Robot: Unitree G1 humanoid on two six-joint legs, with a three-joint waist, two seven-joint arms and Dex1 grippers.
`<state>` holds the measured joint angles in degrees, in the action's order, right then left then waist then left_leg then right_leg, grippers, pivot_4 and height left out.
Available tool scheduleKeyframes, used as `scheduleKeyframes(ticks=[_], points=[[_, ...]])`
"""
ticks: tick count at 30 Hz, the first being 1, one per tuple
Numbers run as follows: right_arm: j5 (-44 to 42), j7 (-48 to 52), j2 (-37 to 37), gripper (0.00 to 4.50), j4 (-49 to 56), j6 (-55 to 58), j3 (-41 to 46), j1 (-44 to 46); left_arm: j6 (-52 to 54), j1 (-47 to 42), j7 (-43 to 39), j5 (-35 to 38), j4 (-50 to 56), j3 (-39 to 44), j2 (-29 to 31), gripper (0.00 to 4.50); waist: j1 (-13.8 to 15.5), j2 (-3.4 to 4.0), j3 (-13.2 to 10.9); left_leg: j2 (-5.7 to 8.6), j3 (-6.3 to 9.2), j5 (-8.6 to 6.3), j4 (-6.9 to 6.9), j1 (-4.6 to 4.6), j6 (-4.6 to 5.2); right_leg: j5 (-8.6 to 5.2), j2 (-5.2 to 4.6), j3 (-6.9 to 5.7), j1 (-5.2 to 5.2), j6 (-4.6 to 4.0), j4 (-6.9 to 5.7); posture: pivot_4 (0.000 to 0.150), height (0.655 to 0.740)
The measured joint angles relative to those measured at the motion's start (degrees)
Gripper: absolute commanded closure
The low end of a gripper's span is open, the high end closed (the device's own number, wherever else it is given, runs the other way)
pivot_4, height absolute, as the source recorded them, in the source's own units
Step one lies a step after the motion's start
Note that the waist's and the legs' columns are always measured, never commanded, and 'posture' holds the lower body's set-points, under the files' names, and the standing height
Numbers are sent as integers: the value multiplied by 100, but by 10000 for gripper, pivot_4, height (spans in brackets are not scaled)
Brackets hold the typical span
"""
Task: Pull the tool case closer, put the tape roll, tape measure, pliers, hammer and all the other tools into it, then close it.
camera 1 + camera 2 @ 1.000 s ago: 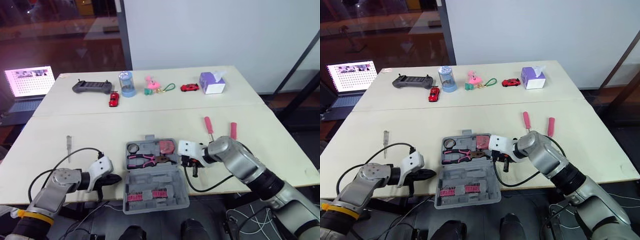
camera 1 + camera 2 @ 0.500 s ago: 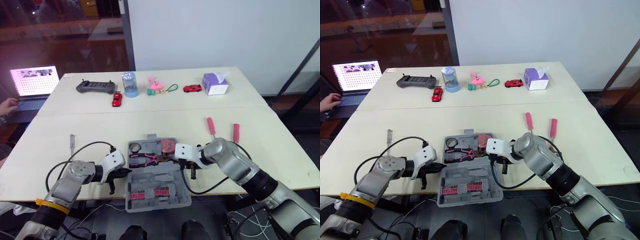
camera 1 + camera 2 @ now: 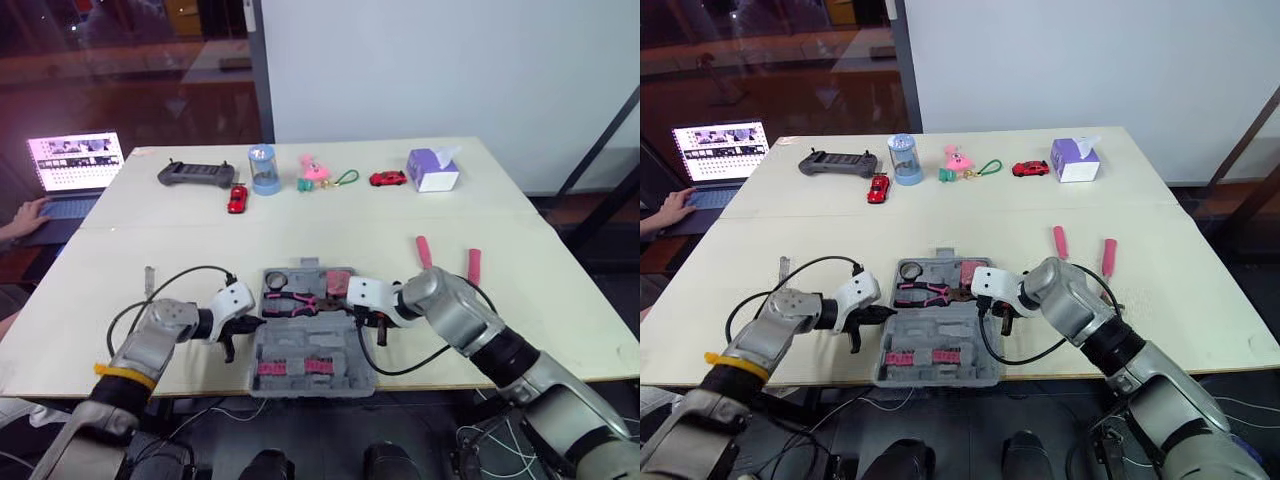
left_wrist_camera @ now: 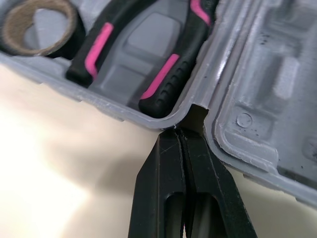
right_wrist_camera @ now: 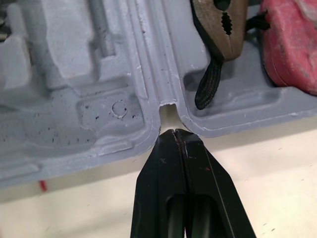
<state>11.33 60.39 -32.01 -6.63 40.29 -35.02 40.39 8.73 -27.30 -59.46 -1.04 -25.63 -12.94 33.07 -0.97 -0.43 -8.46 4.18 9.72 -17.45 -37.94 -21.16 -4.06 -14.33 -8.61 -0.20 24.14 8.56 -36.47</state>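
Jaws together: left gripper [image 4: 181,136], right gripper [image 5: 174,135].

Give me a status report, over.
Both shut at hinge notches: left pincer, right pincer. Open tool case, pliers inside. Two pink-handled tools outside.

a pale table [image 3: 330,240] made of two tops joined by a seam. on the near top lie the open grey tool case [image 3: 312,348] at the front edge, a pink-handled tool [image 3: 424,252] and a second pink-handled tool [image 3: 473,265] to its right, and a thin metal tool [image 3: 149,277] to its left. along the far top: a dark controller [image 3: 194,174], a red toy car [image 3: 237,199], a blue canister [image 3: 263,169], a pink toy [image 3: 313,171], a green loop [image 3: 344,178], another red car [image 3: 384,178], a purple tissue box [image 3: 432,168]
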Motion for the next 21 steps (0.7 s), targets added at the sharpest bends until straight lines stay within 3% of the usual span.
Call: scheduleKeyframes(ticks=[6,21], points=[[75,-239,282,45000,-649,-193,94,177,-491,-515,-5,-153,-911,-17,-161,44219,-5,0,0,1,0,0,-1,-1,-1,0,-1,0,2,0,0,1500,7400],[216,-443,495,45000,-1354,-531,226,461,-803,-871,213,-234,-1602,89,-410,44219,10,0,0,4,1,1,-2,-4,-1,2,-1,0,2,3,0,1500,7400]])
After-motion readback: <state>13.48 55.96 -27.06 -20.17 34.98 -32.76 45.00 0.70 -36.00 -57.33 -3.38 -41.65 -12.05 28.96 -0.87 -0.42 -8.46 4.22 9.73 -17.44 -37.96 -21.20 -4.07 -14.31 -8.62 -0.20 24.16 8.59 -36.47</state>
